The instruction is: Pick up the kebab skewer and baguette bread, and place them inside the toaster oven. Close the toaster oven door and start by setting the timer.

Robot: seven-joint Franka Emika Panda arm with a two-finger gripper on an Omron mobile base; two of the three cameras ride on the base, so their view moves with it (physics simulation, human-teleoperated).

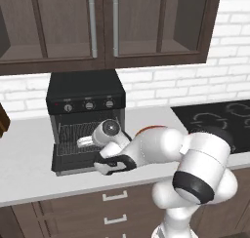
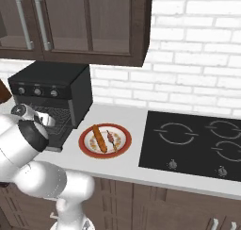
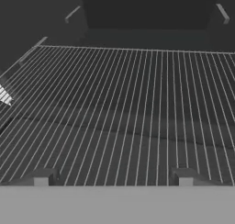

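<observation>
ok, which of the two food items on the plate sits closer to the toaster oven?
The baguette bread, the smooth orange-brown loaf. It lies on the side of the red-rimmed plate toward the toaster oven; the thinner, chunk-studded kebab skewer lies on the cooktop side.

Black toaster oven (image 1: pixel 85 98) with toaster oven door (image 1: pixel 78 160) dropped open; baguette bread (image 2: pixel 98 138) beside kebab skewer (image 2: pixel 111 140), both outside it.

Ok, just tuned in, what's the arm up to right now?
The gripper is open with nothing between its tips, reaching into the toaster oven just above the wire rack. The toaster oven door is dropped open. The baguette bread and kebab skewer lie side by side on the plate beside the oven, so neither is loaded yet.
</observation>
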